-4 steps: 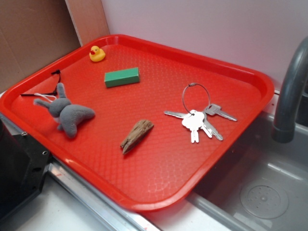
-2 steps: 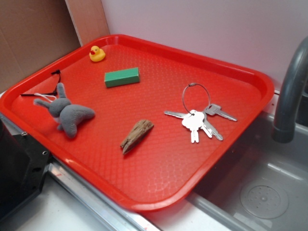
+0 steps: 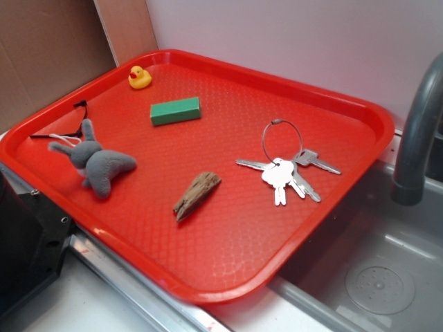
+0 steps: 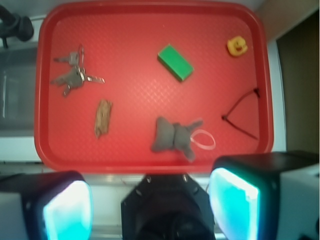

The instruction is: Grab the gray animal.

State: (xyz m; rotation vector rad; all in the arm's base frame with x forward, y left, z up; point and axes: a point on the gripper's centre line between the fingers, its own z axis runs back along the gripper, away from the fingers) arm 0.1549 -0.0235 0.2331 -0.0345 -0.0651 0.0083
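Note:
The gray animal (image 3: 97, 162) (image 4: 172, 136) lies flat on the red tray (image 3: 228, 228) (image 4: 135, 30), close to its left edge in the exterior view. Its ears and a white string loop (image 4: 202, 140) point towards the tray's rim. In the wrist view my gripper (image 4: 150, 200) hangs high above, off the tray's near rim. Its two cyan-lit pads (image 4: 234, 200) stand wide apart, open, with nothing between them. The toy sits just beyond the rim, slightly right of the gap's middle. No part of the gripper shows in the exterior view.
On the tray lie a yellow duck (image 3: 139, 77), a green block (image 3: 176, 111), a wood piece (image 3: 196, 194), a key ring (image 3: 284, 169) and a thin black cord (image 4: 242, 112). A sink (image 3: 381, 277) with a gray faucet (image 3: 419, 131) lies right; the black robot base (image 3: 28, 235) stands left.

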